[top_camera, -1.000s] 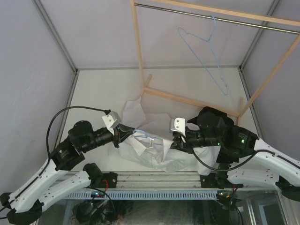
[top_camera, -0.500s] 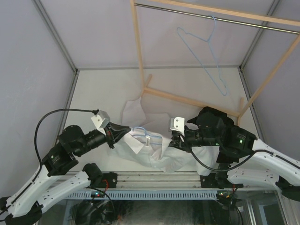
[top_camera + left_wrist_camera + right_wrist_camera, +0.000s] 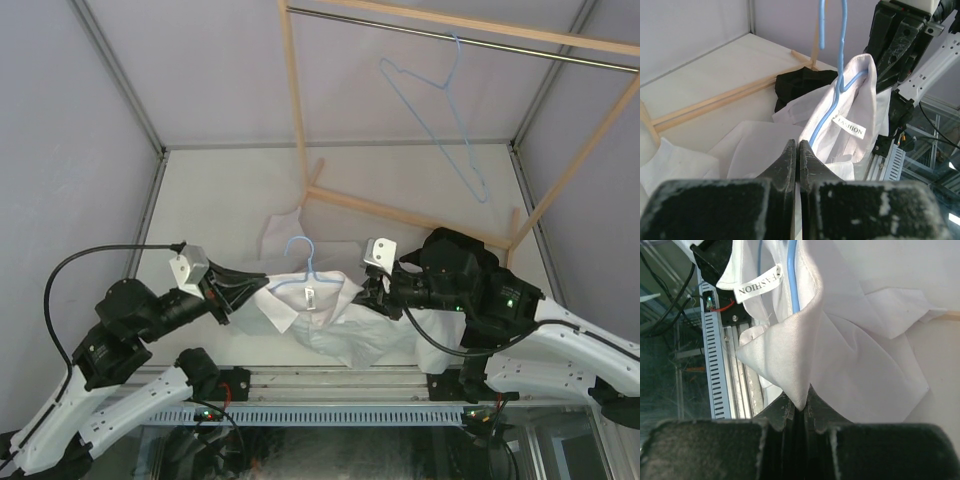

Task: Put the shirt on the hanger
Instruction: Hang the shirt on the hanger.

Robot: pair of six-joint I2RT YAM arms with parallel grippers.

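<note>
Left claw (image 3: 252, 284) and right claw (image 3: 370, 290), each clamped on the shirt (image 3: 345, 335), have spread it apart; the hanger (image 3: 842, 45) now stands upright in its collar, probably seated.

Shirt (image 3: 340, 330) white; hanger (image 3: 842, 45) light blue; label (image 3: 849, 126) white, black lettering; second garment (image 3: 800, 80) black; rack (image 3: 293, 100) pale wood.

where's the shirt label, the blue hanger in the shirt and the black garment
shirt label (image 3: 849, 126), left wrist view, middle of the printed tag
blue hanger (image 3: 842, 45), left wrist view, shank of its hook
black garment (image 3: 799, 82), left wrist view, its crumpled middle
</note>
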